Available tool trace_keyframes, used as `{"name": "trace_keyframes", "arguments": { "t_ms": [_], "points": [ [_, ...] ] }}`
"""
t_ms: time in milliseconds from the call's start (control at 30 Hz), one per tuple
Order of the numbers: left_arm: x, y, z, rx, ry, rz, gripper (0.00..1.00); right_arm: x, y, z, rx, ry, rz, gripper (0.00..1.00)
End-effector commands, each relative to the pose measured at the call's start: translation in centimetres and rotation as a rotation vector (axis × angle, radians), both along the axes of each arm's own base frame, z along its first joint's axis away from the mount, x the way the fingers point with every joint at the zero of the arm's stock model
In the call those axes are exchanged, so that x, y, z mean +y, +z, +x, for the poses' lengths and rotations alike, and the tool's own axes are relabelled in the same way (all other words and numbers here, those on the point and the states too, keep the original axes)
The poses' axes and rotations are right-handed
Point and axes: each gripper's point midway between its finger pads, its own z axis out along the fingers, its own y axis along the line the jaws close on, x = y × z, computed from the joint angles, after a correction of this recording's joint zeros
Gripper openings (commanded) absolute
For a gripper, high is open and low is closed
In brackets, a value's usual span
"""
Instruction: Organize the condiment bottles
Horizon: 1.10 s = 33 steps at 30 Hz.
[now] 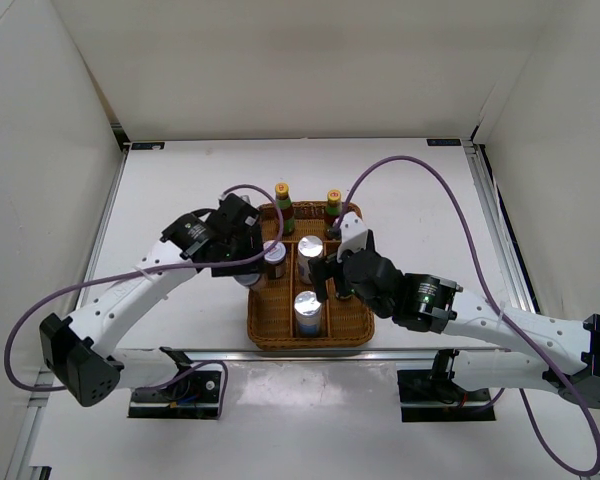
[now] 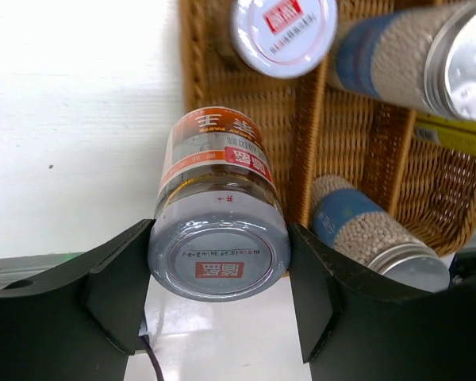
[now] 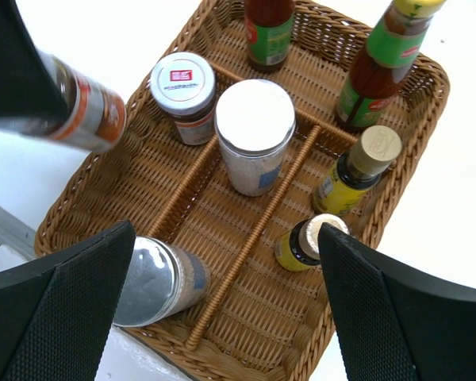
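This looks like a robotics lab test cell. Plain white panels [image 1: 280, 60] box in a white table [image 1: 180, 180] edged with aluminium rails [image 1: 102, 235]. A left arm [image 1: 130, 295] and a right arm [image 1: 520, 330] are bolted at its near edge, trailing purple cables [image 1: 420, 165]. The only homely things here are a wicker tray [image 1: 310, 342] and condiment bottles [image 1: 307, 310].

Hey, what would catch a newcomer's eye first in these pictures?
First, the left gripper clamped on a silver-lidded orange-labelled jar at the left edge of the wicker tray. Next come the two tall yellow-capped sauce bottles standing at the tray's far end, and the right gripper hanging open above the tray.
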Motion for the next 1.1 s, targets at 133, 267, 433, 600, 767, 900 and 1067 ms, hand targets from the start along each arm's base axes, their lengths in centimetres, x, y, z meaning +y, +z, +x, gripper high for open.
{"name": "trace_keyframes", "arguments": {
  "t_ms": [133, 267, 433, 600, 767, 900, 1067],
  "points": [
    [-4.2, -0.9, 0.2, 0.007, -0.094, -0.056, 0.11, -1.3, 1.4, 0.8, -0.03, -0.09, 0.037, 0.99],
    [-6.3, -3.4, 0.3, 0.05, -0.168, -0.045, 0.12, -2.0, 1.2, 0.8, -0.023, -0.116, 0.034, 0.99],
    [-6.9, -5.3, 0.7, 0.09, -0.18, -0.016, 0.14, -2.9, 0.7, 1.0, -0.004, -0.172, 0.044, 0.99],
    [-7.4, -6.5, 0.7, 0.132, -0.196, -0.002, 0.26, -4.8, 1.2, 1.3, 0.002, -0.272, 0.044, 0.99],
    [-7.5, -6.8, 0.5, 0.145, -0.2, -0.004, 0.55, -6.8, 1.1, 2.1, -0.023, -0.399, 0.04, 0.99],
    [-7.2, -5.7, 0.8, 0.105, -0.193, -0.011, 0.87, -7.8, 1.3, 2.3, -0.018, -0.479, 0.019, 0.99],
    [-6.2, -2.3, 2.6, 0.007, -0.147, -0.022, 1.0, -8.4, 1.0, 2.7, -0.018, -0.551, -0.068, 0.99]
  ]
}}
